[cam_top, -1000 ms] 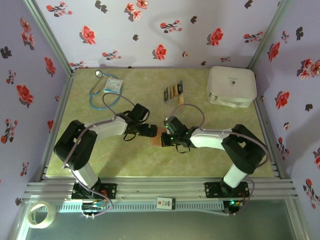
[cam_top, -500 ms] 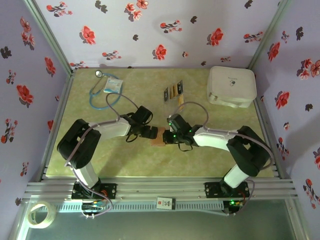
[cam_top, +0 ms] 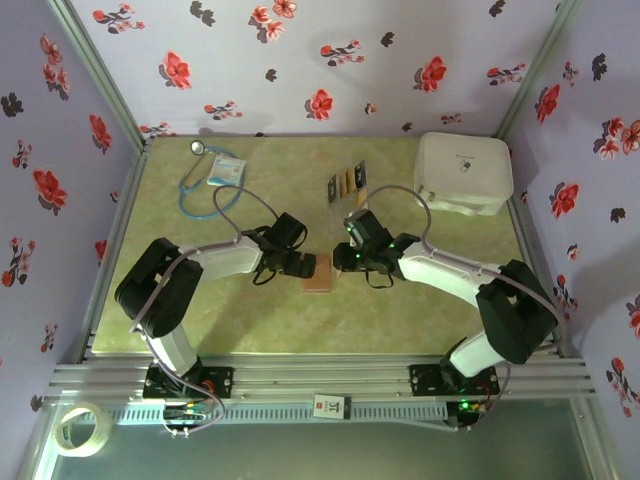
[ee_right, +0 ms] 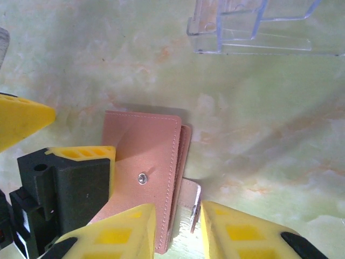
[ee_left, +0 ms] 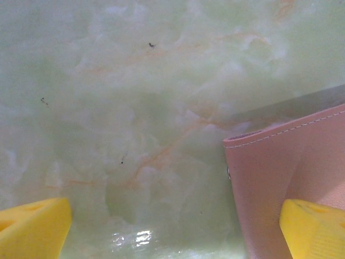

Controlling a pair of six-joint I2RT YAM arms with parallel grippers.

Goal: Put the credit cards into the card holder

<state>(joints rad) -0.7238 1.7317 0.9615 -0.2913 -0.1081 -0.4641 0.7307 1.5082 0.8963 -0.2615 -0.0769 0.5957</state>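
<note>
The card holder (cam_top: 318, 273), a flat reddish-brown wallet with a metal snap, lies folded on the table between both arms. In the right wrist view the card holder (ee_right: 146, 156) has a thin flap sticking out at its lower right edge. My right gripper (ee_right: 178, 229) is open, hovering over that edge and flap. My left gripper (ee_left: 175, 232) is open wide, one yellow fingertip (ee_left: 315, 226) over the card holder (ee_left: 291, 183), the other over bare table. The credit cards (cam_top: 347, 182), dark and yellow-orange, stand in a row farther back. In the top view, the left gripper (cam_top: 305, 265) and right gripper (cam_top: 343, 262) flank the holder.
A clear plastic stand (ee_right: 253, 24) sits just beyond the wallet. A big white rounded case (cam_top: 463, 172) is at the back right. A stethoscope with a packet (cam_top: 208, 172) lies at the back left. A tape roll (cam_top: 80, 428) lies off the table, front left.
My right gripper has opened and drawn back up and to the right, off the card holder. The left gripper barely moved and stayed open. The holder moved a little away from the arms' bases.
</note>
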